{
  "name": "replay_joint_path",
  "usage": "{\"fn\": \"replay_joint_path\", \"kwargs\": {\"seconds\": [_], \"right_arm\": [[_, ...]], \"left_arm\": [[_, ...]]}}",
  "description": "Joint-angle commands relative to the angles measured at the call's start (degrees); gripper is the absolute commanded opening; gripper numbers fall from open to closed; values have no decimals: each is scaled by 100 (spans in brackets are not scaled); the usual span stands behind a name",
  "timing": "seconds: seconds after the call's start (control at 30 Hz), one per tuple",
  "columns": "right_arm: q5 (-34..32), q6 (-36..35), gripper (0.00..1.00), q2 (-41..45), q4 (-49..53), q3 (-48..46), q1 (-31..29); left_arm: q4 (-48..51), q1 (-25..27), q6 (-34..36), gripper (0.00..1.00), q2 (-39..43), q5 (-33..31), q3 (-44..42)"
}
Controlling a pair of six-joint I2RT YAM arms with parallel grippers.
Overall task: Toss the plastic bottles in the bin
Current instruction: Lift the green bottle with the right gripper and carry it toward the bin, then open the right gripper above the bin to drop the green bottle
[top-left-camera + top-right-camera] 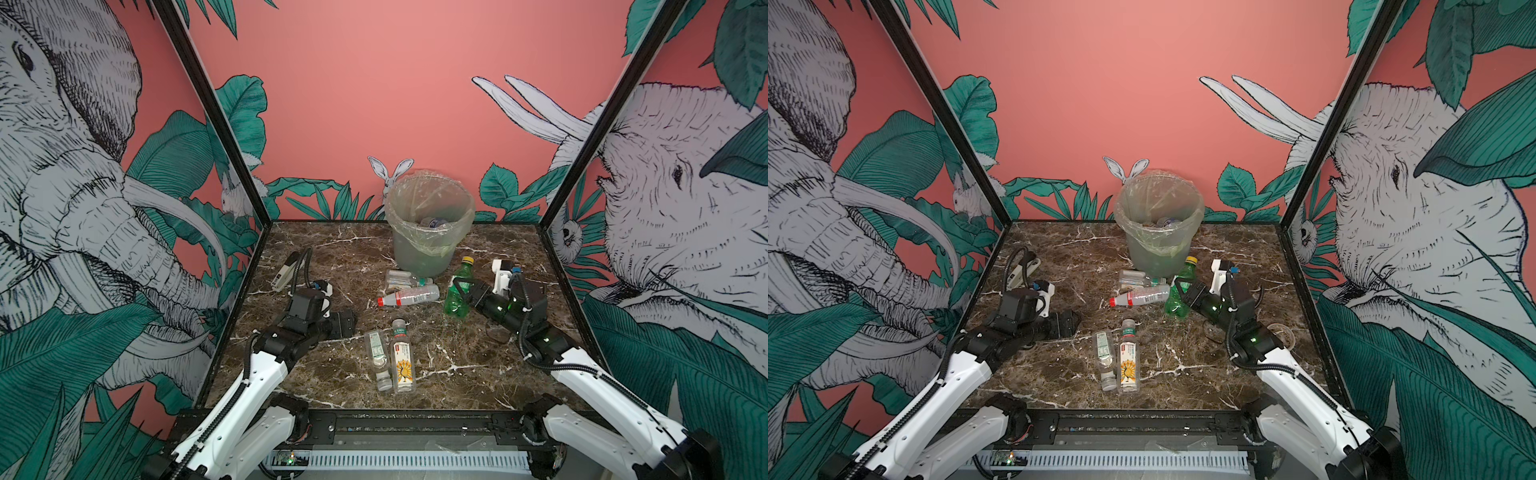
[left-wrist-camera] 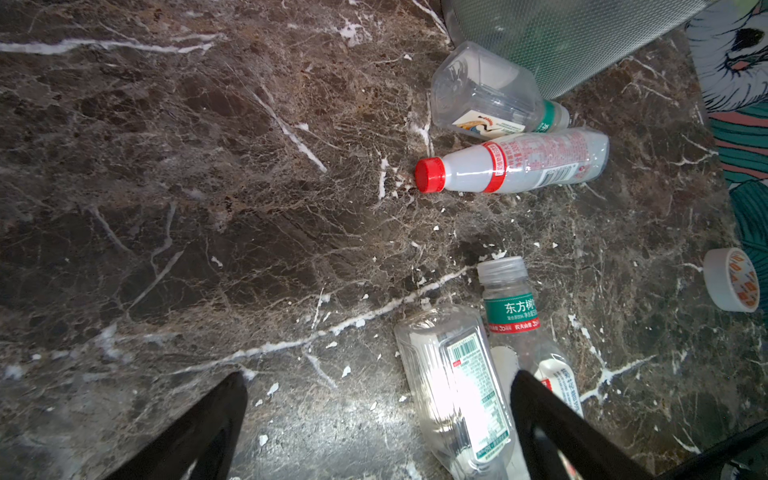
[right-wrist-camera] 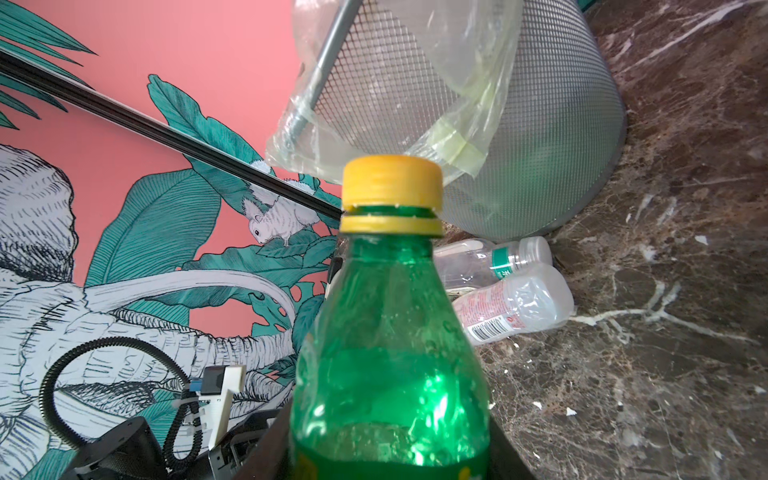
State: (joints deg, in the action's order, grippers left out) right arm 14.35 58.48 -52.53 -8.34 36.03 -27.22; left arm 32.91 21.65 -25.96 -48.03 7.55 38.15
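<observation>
One green bottle point(image 1: 454, 305) gripped in the right claw point(image 1: 459, 286); four others lie on the table point(image 1: 457, 374).
The green bottle is tilted, with its yellow cap toward the bin point(image 1: 419, 255) just beyond the claw. A red-capped bottle point(image 1: 409, 296) and a clear bottle point(image 1: 401, 277) lie beside the right claw, near the bin base. The left claw point(image 2: 374, 415) is spread wide and holds nothing. A barcode-label bottle point(image 2: 457, 386) and a green-label bottle point(image 2: 511, 316) lie side by side just ahead of it.

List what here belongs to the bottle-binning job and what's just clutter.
Job:
- bin
- green bottle, held in the right pincer
- red-capped bottle
- clear bottle just behind it
- barcode-label bottle and peacock-label bottle, side by side up front

Clutter:
- stapler, back left
- tape roll, by the right arm
</observation>
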Motion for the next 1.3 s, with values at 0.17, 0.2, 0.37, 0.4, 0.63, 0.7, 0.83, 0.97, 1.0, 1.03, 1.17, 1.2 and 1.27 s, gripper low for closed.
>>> {"fn": "replay_joint_path", "kwargs": {"seconds": [0.17, 0.2, 0.37, 0.4, 0.63, 0.7, 0.83, 0.97, 1.0, 1.03, 1.17, 1.2, 1.27], "right_arm": [[174, 56, 45, 148, -519, 27, 199], [176, 71, 45, 185, -526, -18, 217], [207, 117, 45, 393, -520, -164, 294], [208, 111, 45, 441, -520, -200, 299], [214, 31, 45, 718, -420, -315, 329], [199, -50, 46, 687, -405, -201, 323], [184, -299, 46, 247, -421, 466, 328], [370, -596, 46, -956, -440, 1977, 323], [331, -693, 46, -1351, -389, 2465, 332], [224, -802, 48, -1706, -278, 2924, 340], [-54, -1107, 89, -3508, 1086, 5705, 473], [-58, -1121, 99, -3845, 1459, 6343, 506], [-204, -1061, 99, -4330, 1825, 6969, 531]], "left_arm": [[34, -37, -69, 99, 179, 22, -114], [23, -36, -72, 99, 179, 18, -115], [-14, -37, -72, 99, 114, 44, -80], [-28, -38, -73, 99, 103, 44, -72], [-80, -38, -94, 99, 81, 45, -93], [-87, -38, -94, 99, 71, 52, -97], [-74, -38, -102, 99, 95, 61, -114], [-66, -40, -141, 99, 103, 88, -93], [-65, -40, -163, 99, 110, 97, -81], [-72, -39, -176, 99, 101, 106, -79], [-107, -38, -268, 99, 107, 167, -63], [-109, -40, -306, 99, 115, 171, -66], [-94, -40, -373, 99, 137, 192, -62]]}}
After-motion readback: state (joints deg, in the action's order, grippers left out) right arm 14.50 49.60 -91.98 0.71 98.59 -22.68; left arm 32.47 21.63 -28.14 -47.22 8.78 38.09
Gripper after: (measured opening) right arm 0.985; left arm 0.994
